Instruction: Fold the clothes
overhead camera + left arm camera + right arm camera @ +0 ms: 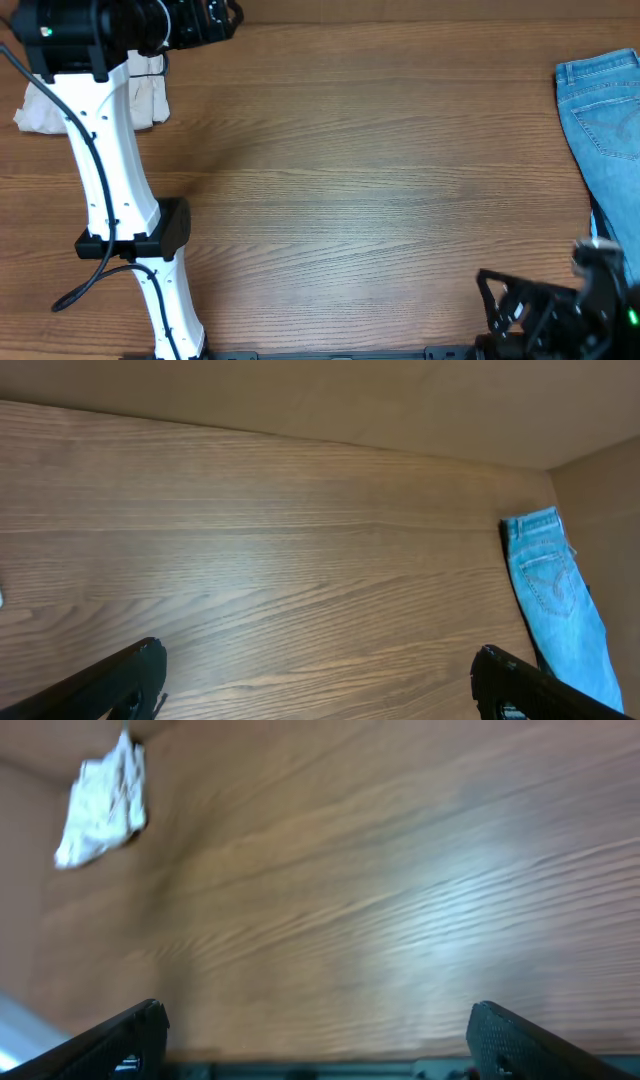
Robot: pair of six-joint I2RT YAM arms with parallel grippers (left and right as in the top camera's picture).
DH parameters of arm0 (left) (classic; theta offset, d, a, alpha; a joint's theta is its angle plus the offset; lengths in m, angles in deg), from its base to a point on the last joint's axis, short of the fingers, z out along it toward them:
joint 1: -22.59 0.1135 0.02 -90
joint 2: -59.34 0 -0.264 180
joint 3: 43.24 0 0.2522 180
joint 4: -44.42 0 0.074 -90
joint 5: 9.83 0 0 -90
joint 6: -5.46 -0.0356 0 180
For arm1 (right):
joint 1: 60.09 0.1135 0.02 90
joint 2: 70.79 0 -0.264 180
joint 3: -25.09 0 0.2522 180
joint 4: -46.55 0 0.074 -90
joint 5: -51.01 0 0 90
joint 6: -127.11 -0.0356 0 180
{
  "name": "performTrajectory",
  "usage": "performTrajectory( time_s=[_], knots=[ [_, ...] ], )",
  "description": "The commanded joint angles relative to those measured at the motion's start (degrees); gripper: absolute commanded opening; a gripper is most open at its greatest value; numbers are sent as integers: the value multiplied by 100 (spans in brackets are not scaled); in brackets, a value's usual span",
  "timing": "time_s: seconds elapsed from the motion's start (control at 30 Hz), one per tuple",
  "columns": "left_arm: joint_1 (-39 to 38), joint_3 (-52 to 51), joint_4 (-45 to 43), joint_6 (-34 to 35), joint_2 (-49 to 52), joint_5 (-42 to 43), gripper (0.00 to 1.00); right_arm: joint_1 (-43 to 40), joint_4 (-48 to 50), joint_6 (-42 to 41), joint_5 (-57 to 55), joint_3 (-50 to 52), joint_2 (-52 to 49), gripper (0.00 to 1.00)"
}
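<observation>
Surface: wooden table [350, 180], grain running left to right, bare wood across the middle.
Item, task: off-white shorts [40, 115], bunched into a compact bundle at the far left corner of the table; creased and lumpy in the right wrist view; waistband and pocket too blurred to make out.
Item, other: blue jeans [610, 110], lying flat at the right edge of the table, waistband toward the far side, back pocket showing in the left wrist view; well apart from the shorts.
Left arm [105, 150]: white, stretched from the near edge toward the far left corner, crossing above the middle of the shorts in the overhead view.
Left gripper [318, 655]: released, black fingers [130, 675] spread wide, only bare wood between them, grasping nothing.
Right arm [590, 300]: black, drawn in at the near right corner, close to the lower end of the jeans.
Right gripper [318, 1010]: released, fingers [125, 1035] wide apart above bare wood, grasping nothing; shorts far off at the upper left of its view.
</observation>
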State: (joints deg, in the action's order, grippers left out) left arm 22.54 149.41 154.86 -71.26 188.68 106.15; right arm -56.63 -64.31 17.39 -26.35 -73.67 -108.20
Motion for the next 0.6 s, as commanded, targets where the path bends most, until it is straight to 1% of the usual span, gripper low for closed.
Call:
performTrajectory(
  time_s=[0.0,0.23,0.57],
  knots=[
    [2,76,11,-131,-118,39,100,-11,52,-15,-728,-59,72,100],
    [2,76,11,-129,-118,42,100,-11,76,-13,-901,-57,66,100],
    [2,76,11,-129,-118,42,100,-11,140,-17,-855,-57,66,100]
  ],
)
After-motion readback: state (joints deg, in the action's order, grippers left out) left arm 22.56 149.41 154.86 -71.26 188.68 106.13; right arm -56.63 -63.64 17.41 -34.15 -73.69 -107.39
